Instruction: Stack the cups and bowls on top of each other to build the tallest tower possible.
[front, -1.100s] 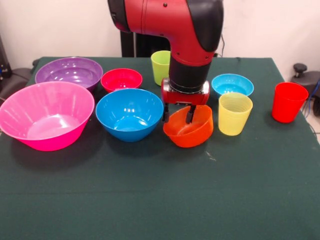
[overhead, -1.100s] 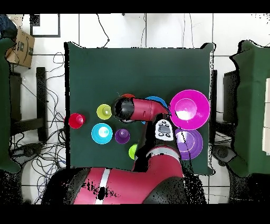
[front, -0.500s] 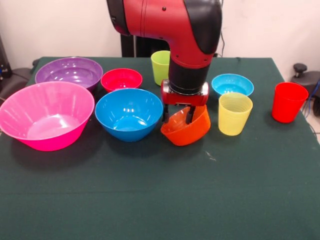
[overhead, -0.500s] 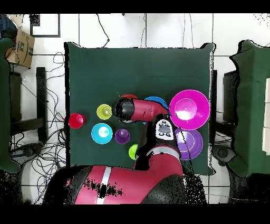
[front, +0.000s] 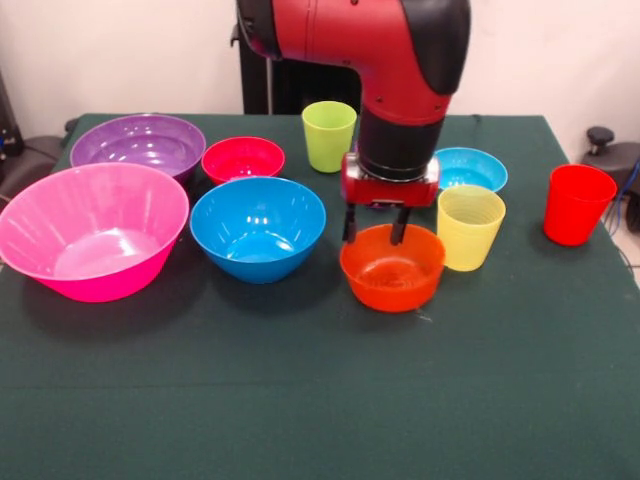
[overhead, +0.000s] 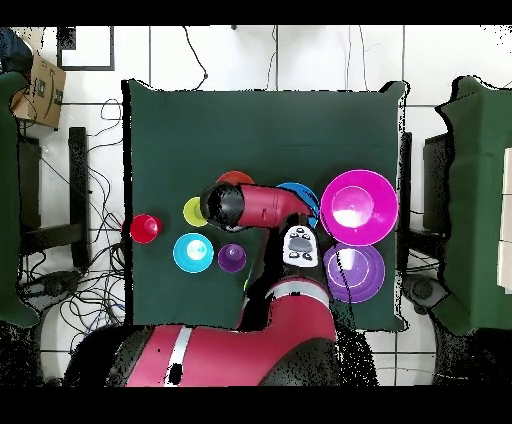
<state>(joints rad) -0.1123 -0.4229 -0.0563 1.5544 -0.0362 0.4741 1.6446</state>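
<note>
Gripper (front: 377, 227) fingers straddle the far rim of the orange bowl (front: 392, 268), open, not gripping it; the bowl sits level on the green table (front: 300, 400). To one side of it stands the yellow cup (front: 470, 228), to the other the medium blue bowl (front: 259, 228). Behind are the lime green cup (front: 329, 135) and light blue bowl (front: 470, 168).

From overhead, the arm (overhead: 255, 205) hides the gripper; the orange bowl's rim peeks beyond it, the purple cup (overhead: 232, 258) just beside.
</note>
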